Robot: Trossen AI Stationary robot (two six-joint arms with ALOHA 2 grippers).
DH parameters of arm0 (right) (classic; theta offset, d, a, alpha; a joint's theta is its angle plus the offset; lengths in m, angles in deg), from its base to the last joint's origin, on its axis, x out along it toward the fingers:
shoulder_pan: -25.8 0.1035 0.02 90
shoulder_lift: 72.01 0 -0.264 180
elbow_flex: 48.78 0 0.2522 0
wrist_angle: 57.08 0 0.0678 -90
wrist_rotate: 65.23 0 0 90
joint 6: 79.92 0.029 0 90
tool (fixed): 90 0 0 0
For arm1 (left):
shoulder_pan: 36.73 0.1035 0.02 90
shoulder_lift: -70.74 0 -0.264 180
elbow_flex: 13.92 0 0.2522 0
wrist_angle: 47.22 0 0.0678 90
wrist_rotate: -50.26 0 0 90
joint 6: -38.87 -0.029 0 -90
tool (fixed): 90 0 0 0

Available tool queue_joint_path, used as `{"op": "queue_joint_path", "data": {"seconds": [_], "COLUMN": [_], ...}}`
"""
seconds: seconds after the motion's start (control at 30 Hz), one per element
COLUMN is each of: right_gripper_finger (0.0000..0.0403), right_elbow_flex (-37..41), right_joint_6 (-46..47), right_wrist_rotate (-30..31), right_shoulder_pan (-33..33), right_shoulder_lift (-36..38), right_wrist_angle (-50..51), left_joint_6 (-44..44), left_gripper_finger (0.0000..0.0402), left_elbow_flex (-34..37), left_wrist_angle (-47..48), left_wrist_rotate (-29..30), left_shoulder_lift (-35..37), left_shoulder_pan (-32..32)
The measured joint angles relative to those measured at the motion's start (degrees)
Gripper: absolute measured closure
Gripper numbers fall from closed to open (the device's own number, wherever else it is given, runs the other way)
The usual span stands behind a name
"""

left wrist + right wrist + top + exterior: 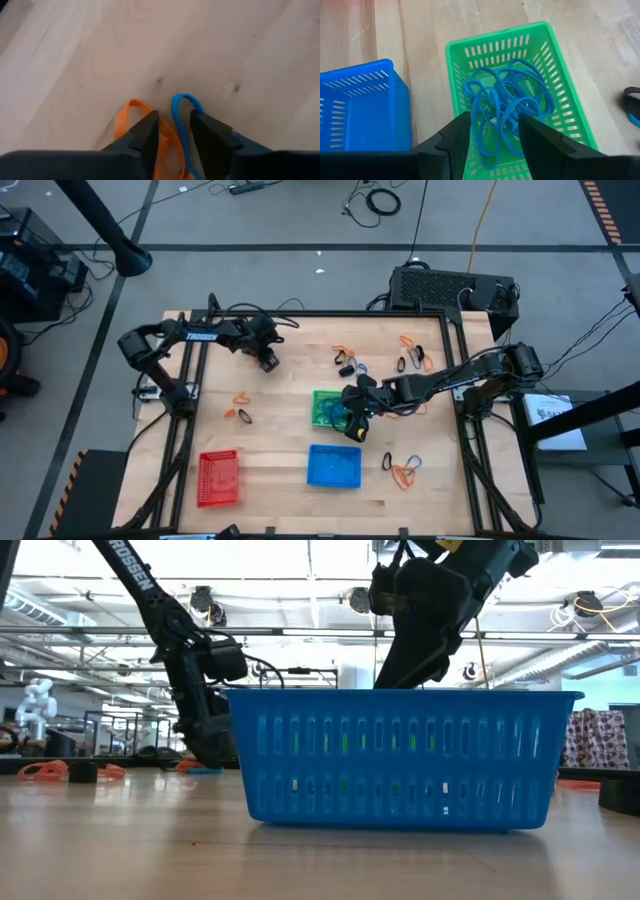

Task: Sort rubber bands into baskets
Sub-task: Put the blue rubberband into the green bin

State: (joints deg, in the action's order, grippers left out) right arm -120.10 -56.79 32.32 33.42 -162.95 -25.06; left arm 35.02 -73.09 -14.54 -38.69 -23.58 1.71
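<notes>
My left gripper (268,362) points down at the far left of the wooden table, open. In its wrist view the fingertips (174,117) straddle one strand of a blue rubber band (186,100). An orange rubber band (131,112) lies flat beside it and runs under one finger. My right gripper (352,423) hangs open above the green basket (322,398). Several blue rubber bands (507,95) lie tangled on the floor of that basket (495,35), below the open fingers (494,119). The blue basket (333,450) and the red basket (218,455) stand near the front edge. My left gripper comes from above, with one finger on each side of the blue band's strand (179,125), which lies on the table. I cannot tell whether the fingers touch the blue band or the orange one.
Loose orange and black bands lie on the left (242,406), at the far middle (347,360), at the far right (412,358) and at the near right (403,469). The blue basket (400,760) looks large in the low view. Bare wood lies between the red and blue baskets.
</notes>
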Motion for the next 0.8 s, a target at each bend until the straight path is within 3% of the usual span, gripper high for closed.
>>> {"op": "queue_joint_path", "data": {"seconds": [0.17, 0.4, 0.53, 0.63, 0.8], "right_gripper_finger": [0.0243, 0.0243, 0.0243, 0.0243, 0.0243], "right_elbow_flex": [0.00, 0.00, 0.00, 0.00, 0.00], "right_joint_6": [-0.02, -0.25, -1.11, -4.11, -13.87], "right_wrist_rotate": [0.00, 0.62, 5.19, 6.25, 6.18], "right_shoulder_pan": [0.00, -0.02, 0.00, -0.05, -0.15], "right_shoulder_lift": [-0.02, -0.02, -1.06, -3.13, -7.74], "right_wrist_angle": [-0.02, -0.59, -2.96, -7.31, -20.76], "left_joint_6": [-2.58, -2.67, -2.67, -2.69, -2.98], "left_gripper_finger": [0.0385, 0.0398, 0.0398, 0.0398, 0.0399], "left_elbow_flex": [-0.02, -1.82, -2.05, -2.08, -2.08], "left_wrist_angle": [-0.77, -0.59, -0.42, -0.60, -4.49], "left_wrist_rotate": [0.35, 1.78, 1.52, -3.05, -19.34], "left_shoulder_lift": [-0.11, 0.01, 1.95, 4.03, 6.96], "left_shoulder_pan": [-0.22, -1.45, -3.10, -4.64, -9.13]}}
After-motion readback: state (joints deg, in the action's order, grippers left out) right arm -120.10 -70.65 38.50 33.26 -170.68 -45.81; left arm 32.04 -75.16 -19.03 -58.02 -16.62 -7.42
